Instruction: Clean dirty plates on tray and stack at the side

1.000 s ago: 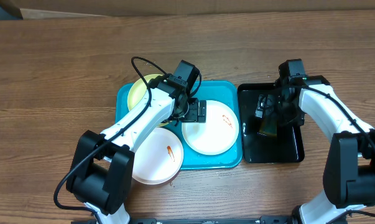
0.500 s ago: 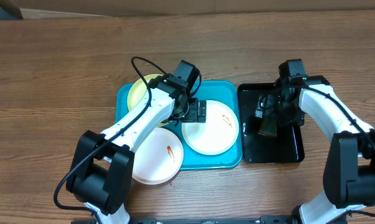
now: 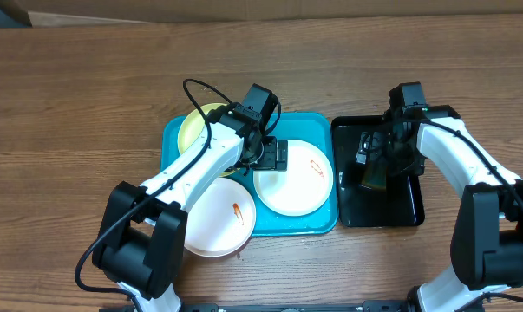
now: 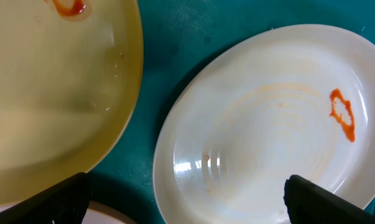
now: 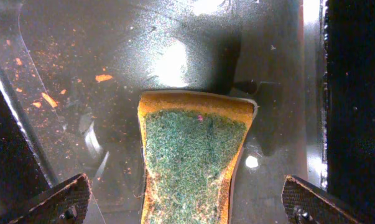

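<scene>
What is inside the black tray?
A sponge, green and scratchy on top, yellow at the edges, lies in the black tray with orange crumbs. What is under the sponge is hidden.

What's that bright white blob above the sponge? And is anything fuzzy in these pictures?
Right wrist: the blob is light glaring off the shiny black tray; the sponge looks sharp. Left wrist: small glints on the white plate, and the yellow-green plate is slightly soft. Overhead: even light, faint shadows, nothing blurred.
</scene>
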`<act>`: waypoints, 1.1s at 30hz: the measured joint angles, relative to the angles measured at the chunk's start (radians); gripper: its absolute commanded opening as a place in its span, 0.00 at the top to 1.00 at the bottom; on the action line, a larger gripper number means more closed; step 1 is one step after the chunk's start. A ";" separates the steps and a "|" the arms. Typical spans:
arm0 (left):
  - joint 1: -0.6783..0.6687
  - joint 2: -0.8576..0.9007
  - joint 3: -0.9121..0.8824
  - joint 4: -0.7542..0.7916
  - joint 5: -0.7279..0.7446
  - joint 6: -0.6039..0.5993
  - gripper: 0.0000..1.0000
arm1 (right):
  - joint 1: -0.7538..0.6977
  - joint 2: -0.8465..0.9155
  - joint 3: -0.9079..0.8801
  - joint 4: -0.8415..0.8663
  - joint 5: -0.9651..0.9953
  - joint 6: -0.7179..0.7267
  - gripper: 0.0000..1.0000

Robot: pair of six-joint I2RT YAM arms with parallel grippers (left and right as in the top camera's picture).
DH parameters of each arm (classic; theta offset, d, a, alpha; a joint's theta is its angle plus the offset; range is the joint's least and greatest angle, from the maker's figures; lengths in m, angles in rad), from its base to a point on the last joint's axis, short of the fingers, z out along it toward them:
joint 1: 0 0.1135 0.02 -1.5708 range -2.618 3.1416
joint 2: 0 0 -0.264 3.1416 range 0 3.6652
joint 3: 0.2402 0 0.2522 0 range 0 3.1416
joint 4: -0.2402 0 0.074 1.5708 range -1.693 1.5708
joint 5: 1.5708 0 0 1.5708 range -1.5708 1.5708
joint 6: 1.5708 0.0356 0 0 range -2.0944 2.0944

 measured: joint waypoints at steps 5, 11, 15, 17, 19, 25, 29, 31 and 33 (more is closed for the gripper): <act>0.000 0.000 0.000 0.000 0.000 0.000 0.00 | 0.000 0.000 0.000 0.000 0.000 0.000 0.00; 0.000 0.000 0.000 0.000 0.000 0.000 0.00 | 0.000 0.000 0.000 0.000 0.000 0.000 0.00; 0.000 0.000 0.000 0.000 0.000 0.000 0.00 | 0.000 0.000 0.000 0.000 0.000 0.000 0.00; 0.000 0.000 0.000 0.000 0.000 0.000 0.00 | 0.000 0.000 0.000 0.000 0.000 0.001 0.00; 0.000 0.000 0.000 0.000 -0.002 0.000 0.00 | 0.000 0.000 0.000 0.000 0.000 0.001 0.00; 0.000 0.000 0.000 0.000 -0.038 0.000 0.00 | 0.000 0.000 0.000 0.000 0.000 0.000 0.00; 0.000 0.000 0.000 0.000 -0.048 0.000 0.00 | 0.000 0.000 0.000 0.000 0.000 0.000 0.00; 0.000 0.000 0.000 0.000 -0.051 0.000 0.00 | 0.000 0.000 0.000 0.000 0.000 0.000 0.00; 0.000 0.000 0.000 0.000 -0.053 0.000 0.00 | 0.000 0.000 0.000 0.001 0.000 0.000 0.00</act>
